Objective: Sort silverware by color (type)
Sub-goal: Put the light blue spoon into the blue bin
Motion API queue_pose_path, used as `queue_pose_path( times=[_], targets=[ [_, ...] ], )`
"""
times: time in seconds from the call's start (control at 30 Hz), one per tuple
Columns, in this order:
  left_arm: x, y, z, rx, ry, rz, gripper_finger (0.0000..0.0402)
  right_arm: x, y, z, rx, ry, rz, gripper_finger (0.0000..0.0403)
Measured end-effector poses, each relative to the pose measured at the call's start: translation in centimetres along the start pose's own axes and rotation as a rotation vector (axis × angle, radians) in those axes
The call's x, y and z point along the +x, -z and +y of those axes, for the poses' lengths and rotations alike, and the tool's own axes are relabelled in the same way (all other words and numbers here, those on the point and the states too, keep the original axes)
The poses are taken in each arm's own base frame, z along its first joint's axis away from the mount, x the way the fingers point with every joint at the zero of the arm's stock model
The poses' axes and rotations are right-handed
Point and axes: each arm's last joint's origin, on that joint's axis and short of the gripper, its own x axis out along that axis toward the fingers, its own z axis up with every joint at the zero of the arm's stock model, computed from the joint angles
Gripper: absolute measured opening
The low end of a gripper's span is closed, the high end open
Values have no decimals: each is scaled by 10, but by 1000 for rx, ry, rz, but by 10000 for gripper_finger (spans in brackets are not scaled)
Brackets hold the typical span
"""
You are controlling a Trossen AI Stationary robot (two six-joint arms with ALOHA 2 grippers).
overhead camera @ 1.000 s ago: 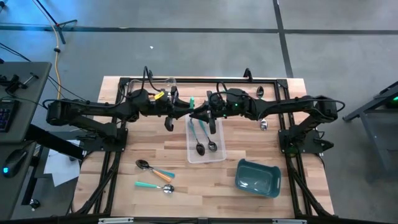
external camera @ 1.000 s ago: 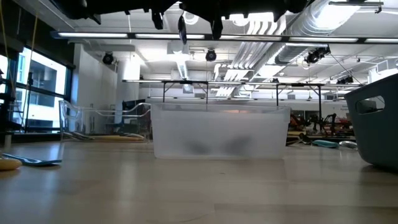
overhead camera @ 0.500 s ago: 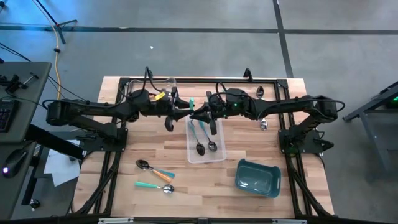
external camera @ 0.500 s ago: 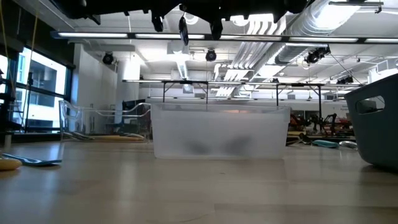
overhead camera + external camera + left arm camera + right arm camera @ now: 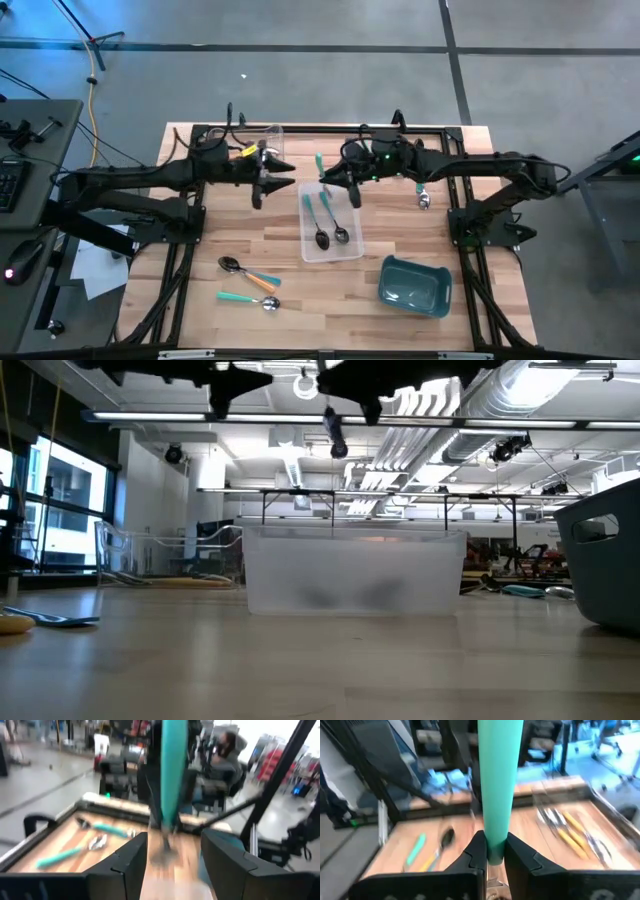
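Note:
A teal-handled spoon stands upright above the table, with my right gripper shut on it, over the far end of a clear tray. The high view shows this gripper with the handle sticking up from it. In the low view the spoon's bowl hangs below it. My left gripper is open, a little to the left and facing the spoon without touching it. Two teal spoons lie in the tray. My right gripper pinches the lower part of the spoon's teal handle between its two fingers. The fingers come nearly level from the table's right and lie across the handle. The spoon is lifted clear and upright, handle up, bowl hanging below.
Loose spoons with orange and teal handles lie near the front left. A clear tray with orange-handled spoons stands at the far left. More spoons lie at the far right. A teal bin sits front right.
Both grippers met at the teal spoon above the tray's far end. My left gripper has let go of it and drawn back toward the table's left edge. My right gripper has moved toward the right edge with the spoon, which stays upright and clear of the tray.

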Motion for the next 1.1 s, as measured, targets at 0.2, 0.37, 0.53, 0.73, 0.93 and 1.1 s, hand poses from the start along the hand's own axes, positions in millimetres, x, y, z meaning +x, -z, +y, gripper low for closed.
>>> queue_pose_path(
  times=[0.2, 0.37, 0.53, 0.73, 0.93, 1.1],
  targets=[
    [-23, 7, -3, 13, -24, 106, 175, -40, 19, 0, 16, 100, 91, 26],
    [-36, 21, -2, -3, -69, 22, 176, -77, 45, 6, 74, 195, 70, 26],
    [-43, 39, 1, -49, -74, -96, 177, -102, 64, 15, 95, 219, -16, 26],
    [-43, 49, 4, -56, -87, -82, 174, -108, 72, 17, 113, 243, -51, 26],
    [-43, 49, 3, -55, -84, -86, 156, -108, 72, 17, 114, 243, -53, 26],
    [-43, 49, 3, -55, -66, -83, 76, -108, 71, 17, 115, 242, -59, 26]
  ],
)
